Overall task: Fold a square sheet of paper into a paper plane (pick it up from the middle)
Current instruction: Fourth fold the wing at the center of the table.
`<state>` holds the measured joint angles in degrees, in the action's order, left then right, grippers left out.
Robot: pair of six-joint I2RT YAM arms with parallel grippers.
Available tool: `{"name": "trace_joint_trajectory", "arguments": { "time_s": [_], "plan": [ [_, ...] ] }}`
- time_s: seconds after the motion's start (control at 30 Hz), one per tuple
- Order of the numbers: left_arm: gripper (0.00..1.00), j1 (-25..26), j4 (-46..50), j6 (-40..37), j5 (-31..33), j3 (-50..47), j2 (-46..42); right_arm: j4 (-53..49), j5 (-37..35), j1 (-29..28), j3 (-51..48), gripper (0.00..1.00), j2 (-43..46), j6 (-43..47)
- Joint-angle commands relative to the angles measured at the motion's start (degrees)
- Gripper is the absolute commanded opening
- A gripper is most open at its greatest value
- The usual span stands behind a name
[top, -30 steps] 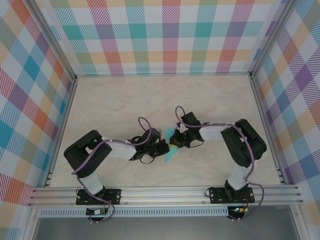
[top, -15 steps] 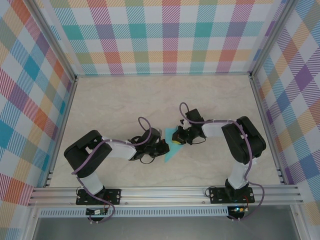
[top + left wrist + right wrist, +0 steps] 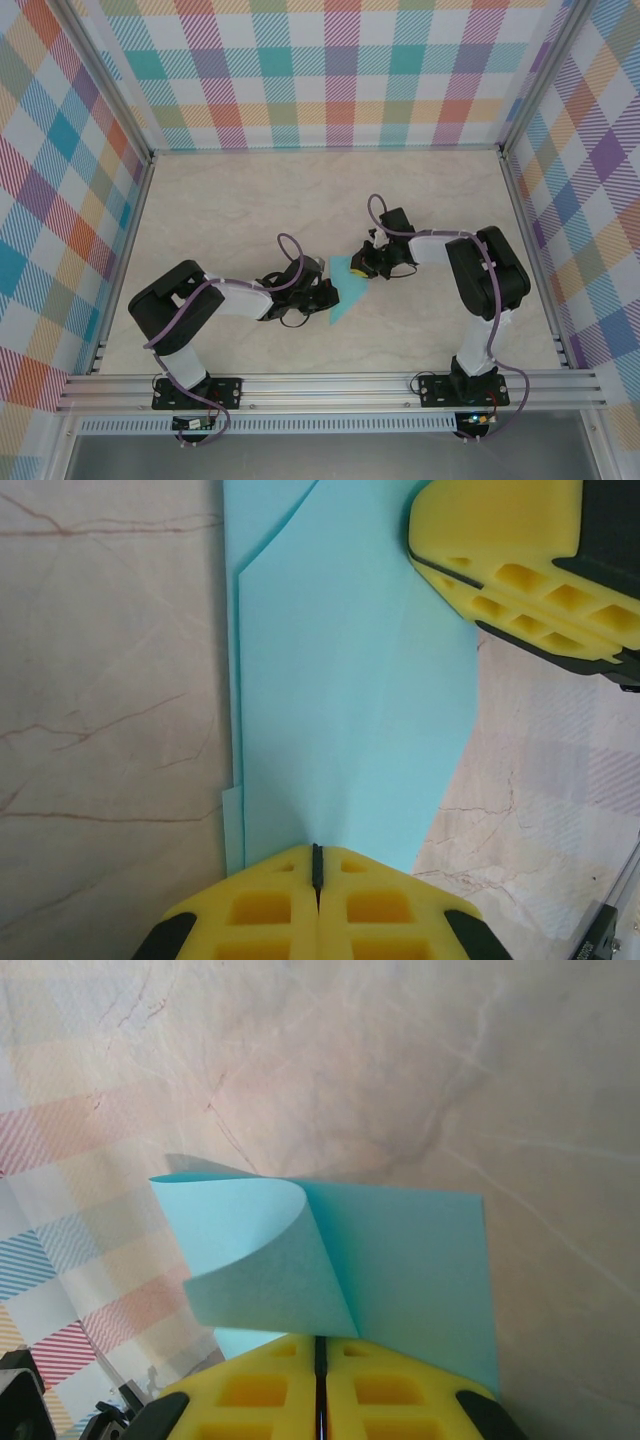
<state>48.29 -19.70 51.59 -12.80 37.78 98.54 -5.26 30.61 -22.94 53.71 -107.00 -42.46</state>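
No readable text or labels anywhere (the paper [image 3: 350,700] is plain teal).

Pale marbled tabletop [image 3: 230,200] lit evenly, enclosed left, right and top by pastel plaid walls [image 3: 330,70], aluminium rails [image 3: 330,388] set along the bottom edge

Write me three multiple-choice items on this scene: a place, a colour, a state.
1. The sheet of paper lies: A left of both claws; B between the left claw and right claw; C right of both claws.
2. Its colour: A white; B yellow; C teal.
3. The left claw's jaws are: A wide open; B half open; C shut.
Key: 1 B, the top view shows it between them; 2 C, teal in each view; 3 C, the jaws are pressed together at the sheet's edge.
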Motion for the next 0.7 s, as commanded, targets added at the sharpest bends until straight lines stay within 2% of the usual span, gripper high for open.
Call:
{"name": "trace_joint_trajectory", "arguments": {
  "time_s": [0.0,0.5,0.67],
  "plan": [
    [0.0,1.2,13.2,-1.7,1.8,-2.9,4.3,0.4,-5.2,2.4,2.4,0.09,-2.2,2.0],
    [0.0,1.2,14.2,-2.1,2.0,-3.5,4.0,-5.7,-6.5,4.5,9.7,0.1,-5.1,4.2],
    [0.0,1.2,14.8,-2.6,2.1,-3.7,3.5,-8.7,-5.2,4.6,12.3,0.11,-1.7,5.6]
  ]
}}
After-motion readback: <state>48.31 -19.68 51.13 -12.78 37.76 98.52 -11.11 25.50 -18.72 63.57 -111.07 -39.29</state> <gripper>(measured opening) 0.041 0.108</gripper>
